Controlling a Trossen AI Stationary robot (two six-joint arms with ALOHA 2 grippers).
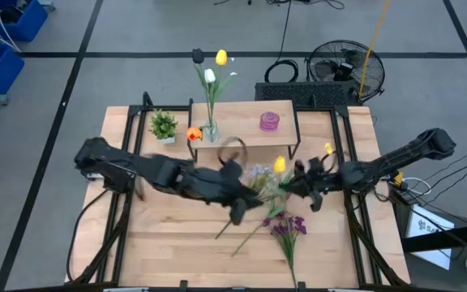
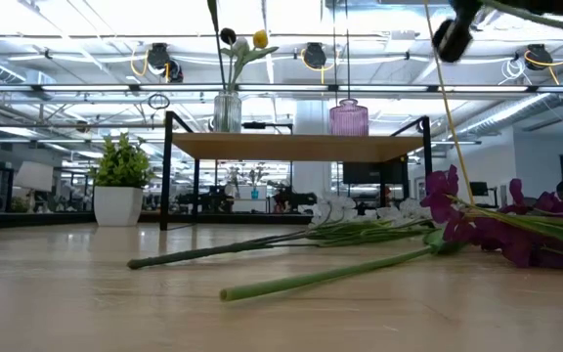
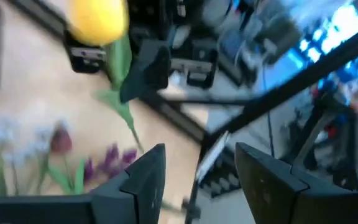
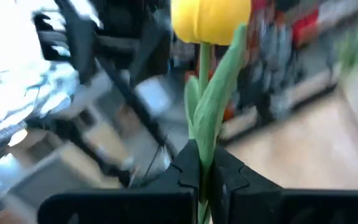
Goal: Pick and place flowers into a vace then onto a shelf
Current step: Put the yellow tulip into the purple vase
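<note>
yellow tulip [image 4: 210,18] upright | purple blooms [image 1: 286,227] flat on table

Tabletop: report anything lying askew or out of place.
Purple blooms and a pale blossom spray lie flat on the table, stems apart, not in any vase. The right claw grips a yellow tulip; the left claw is open.

The bench [image 1: 177,235] is pale, matt wood; the shelf [image 2: 291,147] has a wooden top on thin black metal legs.

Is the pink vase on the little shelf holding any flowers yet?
Empty. The pink vase stands bare on the shelf, while the clear vase beside it holds tulips. The right gripper grips a yellow tulip.
</note>
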